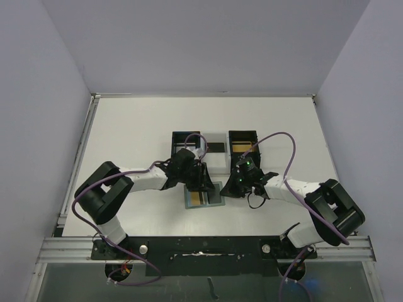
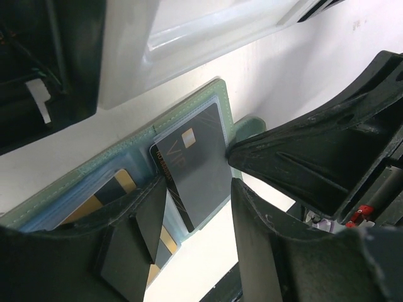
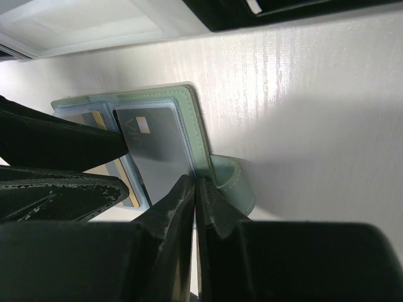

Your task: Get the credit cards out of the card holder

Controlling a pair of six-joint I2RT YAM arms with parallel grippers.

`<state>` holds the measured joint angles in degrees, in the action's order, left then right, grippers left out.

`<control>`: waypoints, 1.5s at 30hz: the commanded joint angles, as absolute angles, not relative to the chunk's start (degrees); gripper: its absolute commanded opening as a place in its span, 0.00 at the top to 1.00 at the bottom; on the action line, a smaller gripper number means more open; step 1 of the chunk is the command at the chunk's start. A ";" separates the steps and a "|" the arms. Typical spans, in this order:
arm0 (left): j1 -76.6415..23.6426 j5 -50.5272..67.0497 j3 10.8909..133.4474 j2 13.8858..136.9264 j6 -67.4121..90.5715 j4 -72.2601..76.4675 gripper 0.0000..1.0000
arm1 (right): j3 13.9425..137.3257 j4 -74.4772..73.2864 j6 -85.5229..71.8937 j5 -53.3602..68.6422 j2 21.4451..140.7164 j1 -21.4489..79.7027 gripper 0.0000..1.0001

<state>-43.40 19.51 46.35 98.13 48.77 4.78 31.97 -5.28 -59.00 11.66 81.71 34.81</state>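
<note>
Barely begun, with no card seen clear of the card holder. Lies open on the table between the arms. Holds a gold card in the left pocket and a black card, askew and partly out, in the right. Worked with left gripper spread over the holder and right gripper pressed together at the black card's edge. Beyond, two black boxes, contents unclear

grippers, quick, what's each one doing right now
left gripper: open, jaws astride the black card, no grip visible.
right gripper: shut, tips at that card's edge; cannot tell if it's pinched.
</note>
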 commanded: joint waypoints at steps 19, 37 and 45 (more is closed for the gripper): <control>-44.12 17.78 57.83 105.18 40.63 -15.41 0.59 | 29.57 -2.54 -59.33 11.48 84.35 34.36 0.95; -42.83 27.28 46.67 100.71 56.37 17.27 0.91 | 27.97 1.84 -58.36 15.32 84.49 34.42 0.96; -41.22 31.60 43.17 99.54 61.33 29.00 1.00 | 27.52 2.54 -59.31 15.81 84.26 34.36 0.96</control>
<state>-39.90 23.03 42.76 101.08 56.69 14.11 29.23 0.73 -58.98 15.73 82.13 33.28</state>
